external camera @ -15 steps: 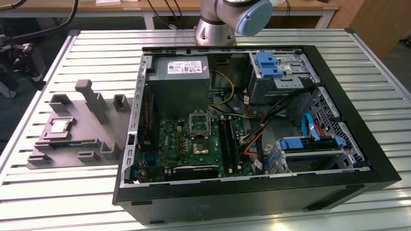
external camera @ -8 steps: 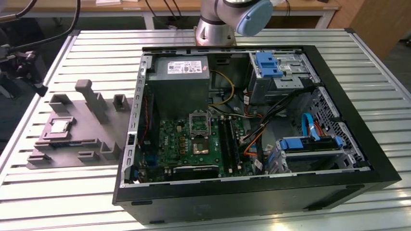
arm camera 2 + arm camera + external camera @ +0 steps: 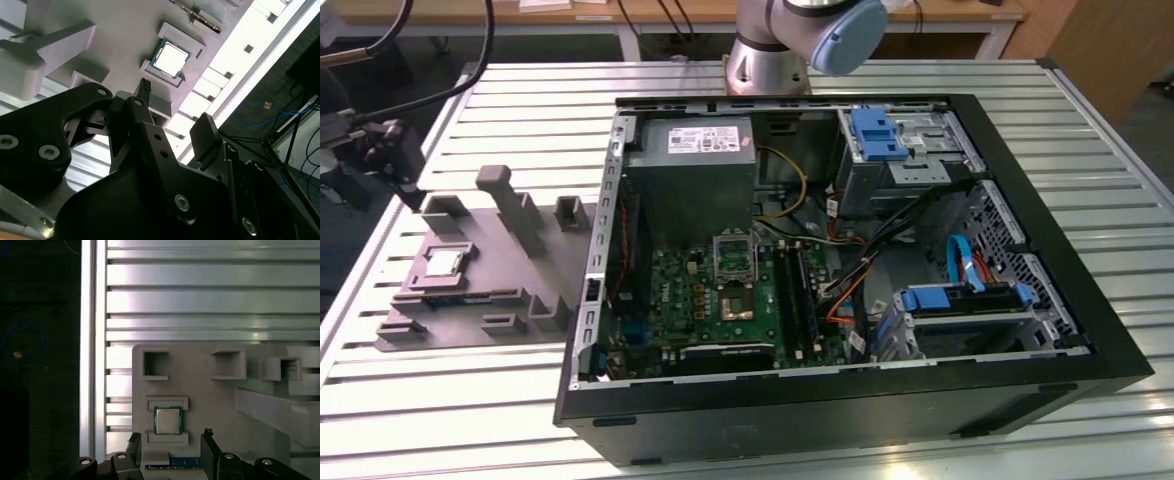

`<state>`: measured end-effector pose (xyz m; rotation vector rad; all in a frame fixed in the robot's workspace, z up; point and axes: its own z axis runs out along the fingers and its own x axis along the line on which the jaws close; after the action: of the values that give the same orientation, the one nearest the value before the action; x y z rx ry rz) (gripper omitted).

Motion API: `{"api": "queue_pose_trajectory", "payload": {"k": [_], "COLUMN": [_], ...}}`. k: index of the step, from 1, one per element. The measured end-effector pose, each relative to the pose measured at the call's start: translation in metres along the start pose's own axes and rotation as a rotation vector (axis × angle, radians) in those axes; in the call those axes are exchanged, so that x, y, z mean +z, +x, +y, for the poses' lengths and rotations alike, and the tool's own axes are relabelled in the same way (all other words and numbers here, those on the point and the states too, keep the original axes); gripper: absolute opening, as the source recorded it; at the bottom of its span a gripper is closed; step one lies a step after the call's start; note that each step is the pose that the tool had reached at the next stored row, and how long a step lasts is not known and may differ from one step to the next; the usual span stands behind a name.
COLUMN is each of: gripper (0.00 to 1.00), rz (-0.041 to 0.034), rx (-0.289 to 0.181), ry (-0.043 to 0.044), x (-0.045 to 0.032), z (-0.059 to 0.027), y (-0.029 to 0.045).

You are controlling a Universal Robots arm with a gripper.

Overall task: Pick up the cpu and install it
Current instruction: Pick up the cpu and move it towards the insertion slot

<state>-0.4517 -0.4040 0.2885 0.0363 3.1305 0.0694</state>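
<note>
Ahead of the gripper (image 3: 170, 435), cpu (image 3: 167, 420)

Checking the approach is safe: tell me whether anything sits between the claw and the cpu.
Nothing visible does. In the first wrist view the cpu lies uncovered in its recess on the grey holder, the open claw near it with only free space between.

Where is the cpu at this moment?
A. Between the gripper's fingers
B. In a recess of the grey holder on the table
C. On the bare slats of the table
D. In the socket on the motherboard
B: the cpu lies flat in a recess of the grey holder, and the gripper is open and holds nothing.
</note>
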Motion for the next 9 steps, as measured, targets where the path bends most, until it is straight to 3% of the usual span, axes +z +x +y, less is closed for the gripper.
{"api": "queue_pose_trajectory", "payload": {"k": [9], "gripper": [0.59], "rz": [0.0002], "rx": [0.0], "ry": [-0.0016], "x": [0.0142], "z": [-0.0011], "y": [0.0001]}}
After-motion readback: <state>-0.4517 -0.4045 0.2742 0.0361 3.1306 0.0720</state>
